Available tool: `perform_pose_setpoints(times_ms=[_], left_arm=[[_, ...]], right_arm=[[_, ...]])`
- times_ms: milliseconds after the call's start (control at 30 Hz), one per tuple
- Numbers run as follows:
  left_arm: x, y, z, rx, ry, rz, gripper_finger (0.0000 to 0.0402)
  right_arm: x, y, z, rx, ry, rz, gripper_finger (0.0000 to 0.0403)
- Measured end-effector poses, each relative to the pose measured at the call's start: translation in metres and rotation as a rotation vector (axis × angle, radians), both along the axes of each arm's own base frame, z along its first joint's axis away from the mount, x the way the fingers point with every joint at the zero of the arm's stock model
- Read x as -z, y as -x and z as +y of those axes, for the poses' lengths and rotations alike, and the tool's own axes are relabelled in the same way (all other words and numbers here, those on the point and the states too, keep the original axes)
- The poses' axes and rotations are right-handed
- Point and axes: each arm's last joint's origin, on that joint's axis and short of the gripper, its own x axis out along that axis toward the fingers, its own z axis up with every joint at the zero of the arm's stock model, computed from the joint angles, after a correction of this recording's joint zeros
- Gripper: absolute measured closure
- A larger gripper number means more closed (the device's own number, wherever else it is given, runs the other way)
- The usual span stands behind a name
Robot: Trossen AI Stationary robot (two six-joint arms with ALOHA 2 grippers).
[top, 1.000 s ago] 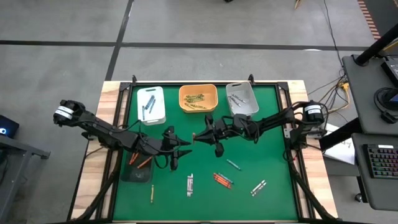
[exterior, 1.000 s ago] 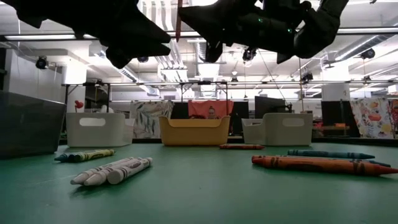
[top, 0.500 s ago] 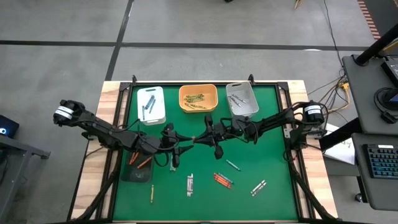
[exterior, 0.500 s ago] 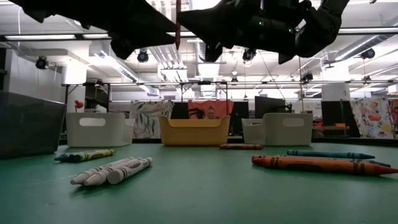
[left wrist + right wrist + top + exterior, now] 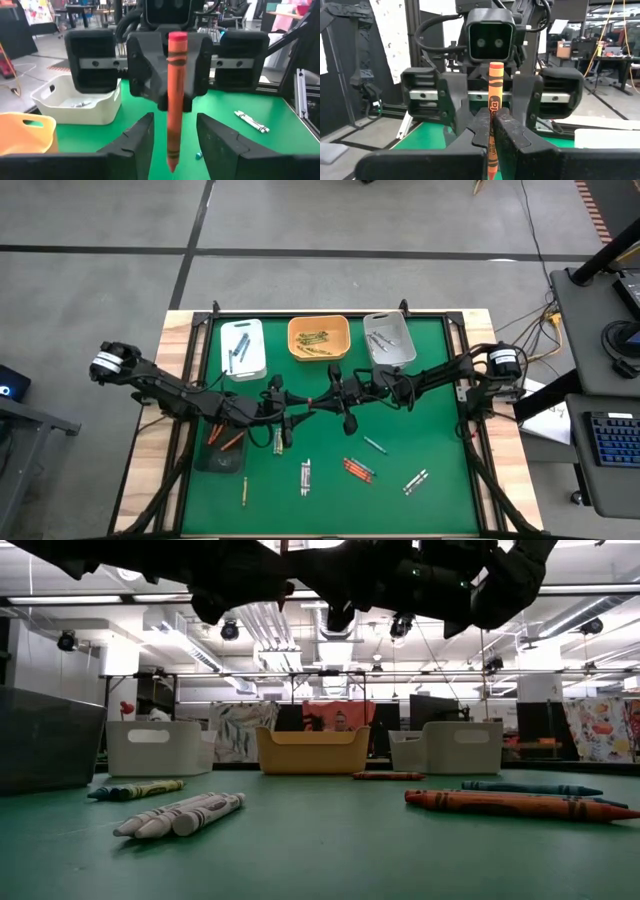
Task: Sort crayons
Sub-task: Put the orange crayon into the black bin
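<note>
Low view, nearest: three pale paper-wrapped crayons [image 5: 180, 815] lie side by side on the green felt-like table mat [image 5: 320, 850], with a long orange crayon on the mat [image 5: 505, 805] to their right. Farther back stand a smooth white plastic bin [image 5: 152, 747], an orange bin [image 5: 312, 750] and a grey-white bin [image 5: 460, 746].

Mid-air over table centre, the right gripper [image 5: 492, 132] pinches an upright orange crayon [image 5: 494, 120], a round waxy stick with black-printed paper wrap, fingers pressed together on its lower half. The left gripper [image 5: 172, 132] faces it, matte black fingers spread either side of the crayon, not touching.

The high view shows the bin contents: olive crayons [image 5: 315, 338] in the orange bin, red-orange crayons [image 5: 228, 438] in a dark tray [image 5: 222, 458] at the left edge.
</note>
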Motion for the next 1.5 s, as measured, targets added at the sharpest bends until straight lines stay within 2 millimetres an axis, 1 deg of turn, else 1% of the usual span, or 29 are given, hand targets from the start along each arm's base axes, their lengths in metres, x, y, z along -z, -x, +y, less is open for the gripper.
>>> perform_pose_setpoints(times_ms=[100, 300, 333, 433, 600, 767, 867, 933, 1067, 1200, 1267, 1367, 1500], left_arm=[[0.000, 0.000, 0.000, 0.000, -0.005, 0.006, 0.0299], [0.000, 0.000, 0.000, -0.001, -0.005, 0.007, 0.0384], [0.000, 0.000, 0.000, 0.000, -0.005, 0.008, 0.0391], [0.000, 0.001, 0.000, 0.001, -0.001, 0.010, 0.0389], [-0.003, 0.004, 0.001, 0.000, 0.018, 0.014, 0.0396], [-0.009, 0.017, 0.004, 0.001, 0.110, 0.068, 0.0398], [-0.012, 0.033, 0.005, 0.058, 0.190, 0.177, 0.0398], [-0.022, 0.044, 0.007, 0.060, 0.276, 0.249, 0.0398], [-0.043, 0.064, 0.009, 0.011, 0.469, 0.475, 0.0398], [-0.057, 0.082, 0.003, -0.066, 0.583, 0.710, 0.0398], [-0.058, 0.090, 0.000, -0.154, 0.640, 0.837, 0.0399], [-0.056, 0.099, -0.009, -0.257, 0.710, 0.981, 0.0399], [-0.042, 0.107, -0.026, -0.301, 0.792, 1.170, 0.0399]], right_arm=[[0.000, 0.000, 0.000, -0.001, 0.001, 0.001, 0.0394], [0.001, 0.000, 0.000, -0.002, -0.008, 0.011, 0.0392], [0.001, 0.000, 0.000, -0.001, -0.008, 0.019, 0.0390], [0.001, 0.001, 0.000, -0.002, -0.020, 0.050, 0.0372], [0.000, 0.001, -0.002, -0.001, -0.046, 0.062, 0.0322], [-0.003, 0.005, -0.009, 0.023, -0.080, 0.131, 0.0283], [-0.006, 0.009, -0.013, 0.064, -0.091, 0.185, 0.0269], [-0.008, 0.012, -0.013, 0.093, -0.085, 0.215, 0.0264], [-0.010, 0.014, -0.014, 0.113, -0.081, 0.243, 0.0262], [-0.011, 0.015, -0.014, 0.113, -0.070, 0.242, 0.0267], [-0.010, 0.015, -0.014, 0.114, -0.070, 0.246, 0.0269], [-0.008, 0.014, -0.014, 0.113, -0.074, 0.257, 0.0271], [-0.006, 0.014, -0.014, 0.114, -0.068, 0.280, 0.0266]])
